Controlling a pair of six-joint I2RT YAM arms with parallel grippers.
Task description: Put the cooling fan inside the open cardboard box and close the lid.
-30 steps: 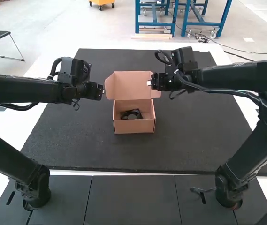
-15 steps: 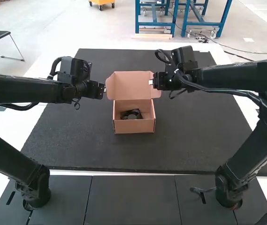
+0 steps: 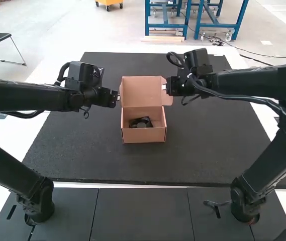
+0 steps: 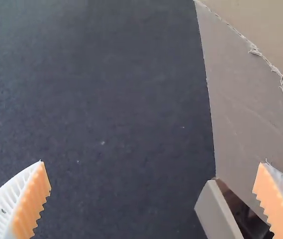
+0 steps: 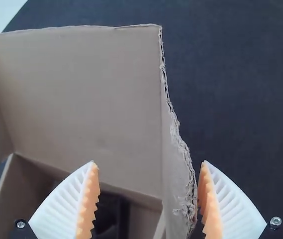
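Note:
The cardboard box [image 3: 143, 131] stands on the black mat with its lid [image 3: 141, 91] raised upright at the back. The black cooling fan [image 3: 141, 122] lies inside, also seen as a dark shape [image 5: 109, 215] under the lid. My left gripper [image 3: 116, 98] is open against the lid's left edge; in its wrist view the lid's side flap [image 4: 245, 114] is beside one orange pad. My right gripper [image 3: 165, 89] is open at the lid's right edge, where the gripper [image 5: 146, 199] straddles the torn side flap [image 5: 173, 164].
The black mat [image 3: 72, 145] spreads wide around the box, with white table beyond it at left [image 3: 12, 130]. Both arms stretch in from the sides at lid height.
My left gripper has moved right to the lid, and the lid's left side flap has folded in, leaving a straight left edge. The right gripper has hardly shifted.

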